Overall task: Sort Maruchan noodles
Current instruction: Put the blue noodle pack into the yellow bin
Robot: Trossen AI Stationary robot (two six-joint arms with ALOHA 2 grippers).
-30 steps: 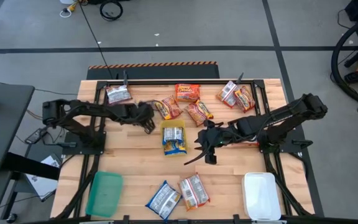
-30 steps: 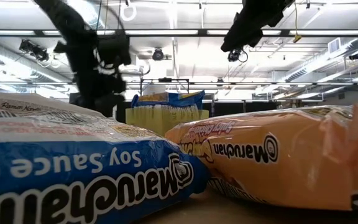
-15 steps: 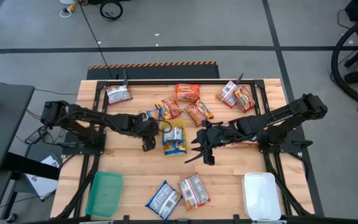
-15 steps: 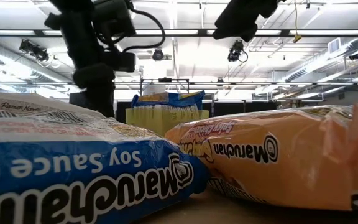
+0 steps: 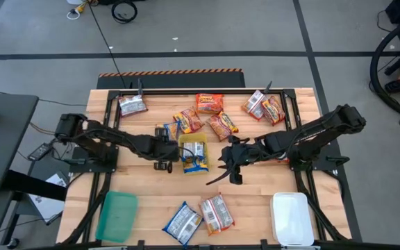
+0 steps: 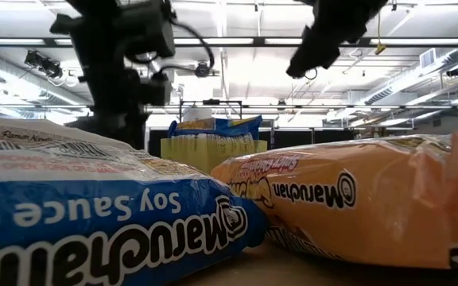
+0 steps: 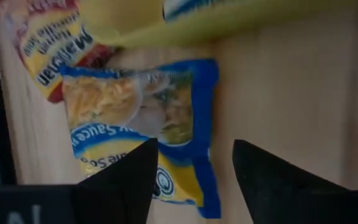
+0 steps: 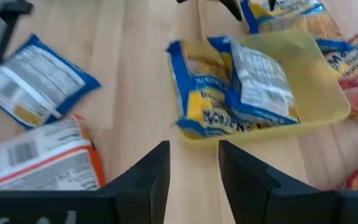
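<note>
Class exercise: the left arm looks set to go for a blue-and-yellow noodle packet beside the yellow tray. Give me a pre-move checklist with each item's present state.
1. Left gripper fingers open: ok.
2. Nothing held between them: ok.
3. Loose shiny blue-and-yellow plastic noodle packet lies flat on the wooden table, under the fingers: ok.
4. Shallow yellow plastic tray has room: cannot tell; two blue packets already fill much of it.
5. Right gripper clear of the tray, on its far side: ok.

I count three trays on my table (image 5: 144, 191): a yellow tray (image 5: 194, 154) mid-table, a green tray (image 5: 117, 216) near the front left corner and a white tray (image 5: 292, 218) near the front right corner. About ten noodle packets (image 5: 210, 103) show, blue-and-yellow, orange-red and silver-white.
</note>
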